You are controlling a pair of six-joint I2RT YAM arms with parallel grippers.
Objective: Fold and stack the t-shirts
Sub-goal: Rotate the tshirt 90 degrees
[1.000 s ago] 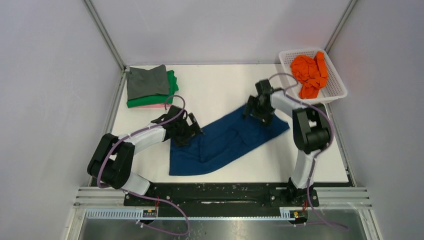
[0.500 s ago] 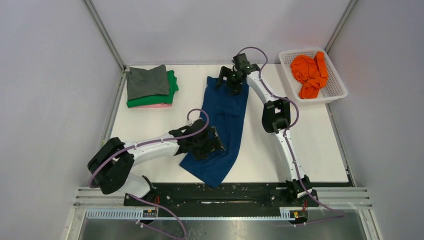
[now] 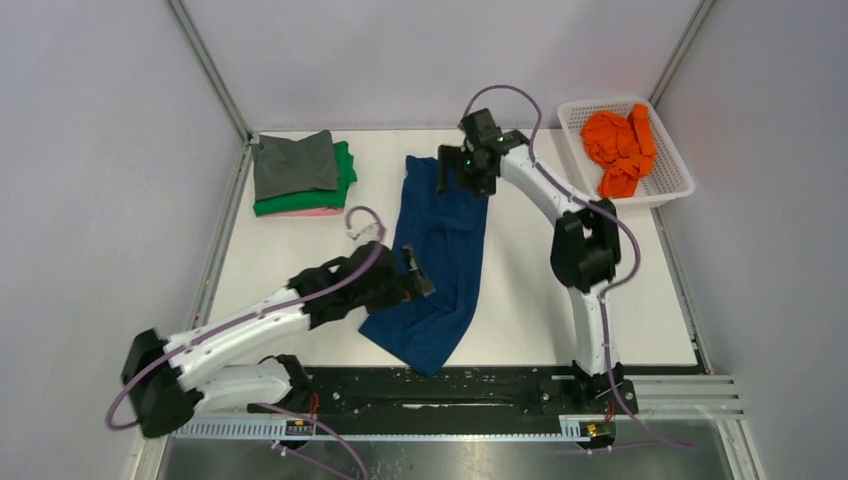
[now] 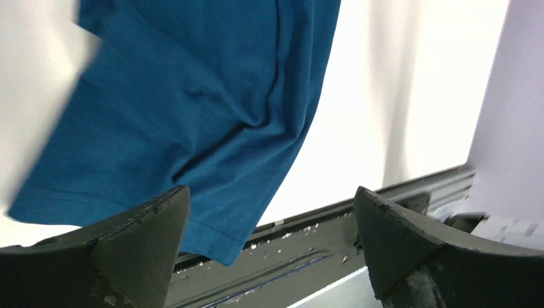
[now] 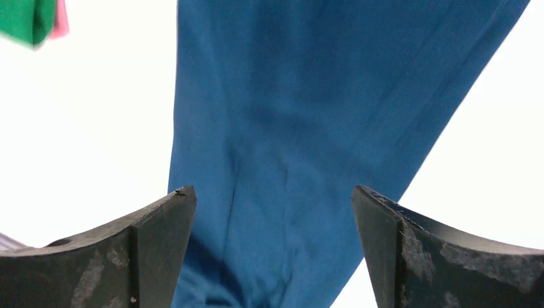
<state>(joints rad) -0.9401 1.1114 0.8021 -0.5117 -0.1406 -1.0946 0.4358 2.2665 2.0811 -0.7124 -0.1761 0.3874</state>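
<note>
Surface [image 3: 620,300] is flat and white, boxed in by pale lilac walls [image 3: 430,60] on three sides, with a dark rail [image 3: 480,385] along its near edge. At the far left corner sits a folded pile — grey shirt [image 3: 295,162] on top, green shirt [image 3: 345,180] beneath, the edge of a pink shirt [image 3: 310,212] showing under that. At the far right a white mesh basket [image 3: 672,152] holds a crumpled orange shirt [image 3: 620,148]. Down the middle lies the blue t-shirt [image 3: 440,250] as a long rumpled strip, its near corner reaching the rail. The right end effector [image 3: 462,180] hovers over the strip's far end, the left end effector [image 3: 418,275] at its near left edge — both spread wide and released, gripping nothing.
</note>
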